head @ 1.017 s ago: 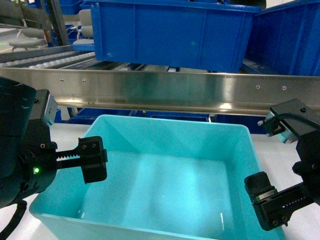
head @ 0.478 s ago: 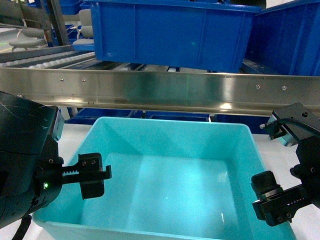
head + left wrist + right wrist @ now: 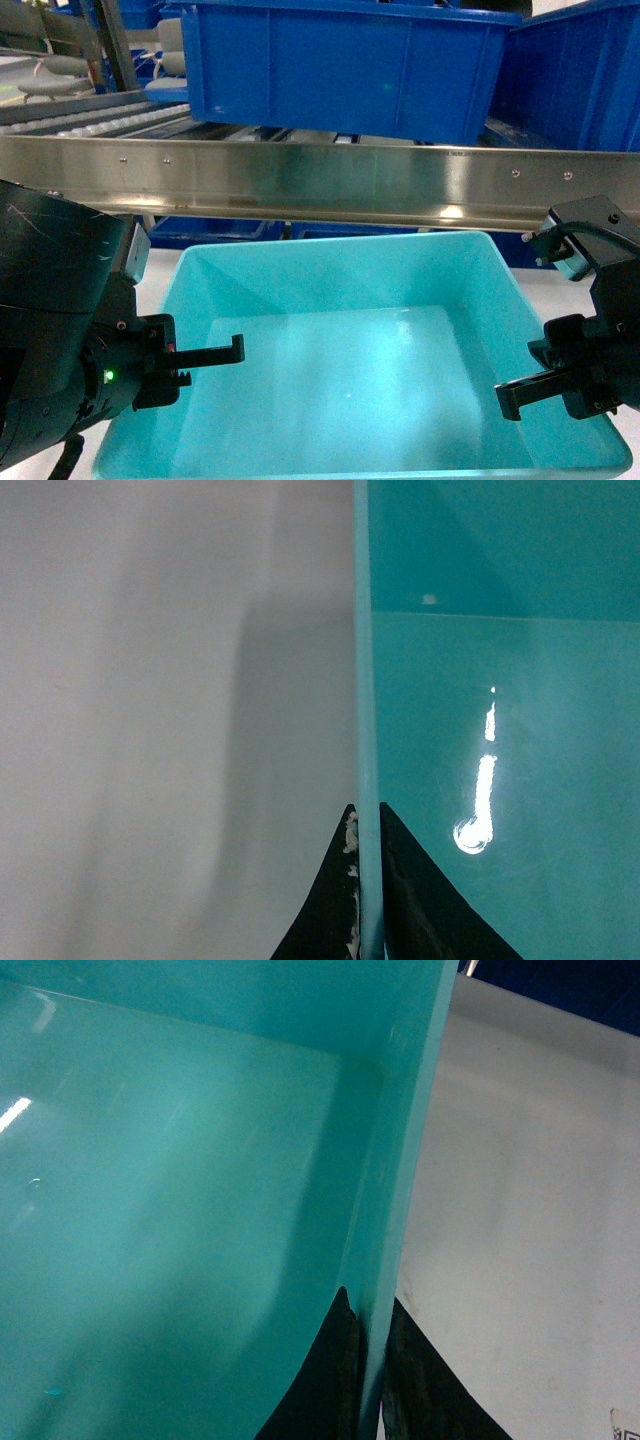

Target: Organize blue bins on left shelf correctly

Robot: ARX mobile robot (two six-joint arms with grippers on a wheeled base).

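Turquoise bin [image 3: 360, 370] on white table [image 3: 560, 290], just below steel shelf beam [image 3: 330, 180]. Left gripper [image 3: 366, 900] clamped on left wall, right gripper [image 3: 368, 1390] on right wall. Royal-blue tubs [image 3: 340, 65] above on rollers.

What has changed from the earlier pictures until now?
Both tools, left and right, closed on the side walls of the turquoise bin. The bin still looks about as near and as high in the head view. The steel shelf beam and the dark blue tubs stayed as they were.
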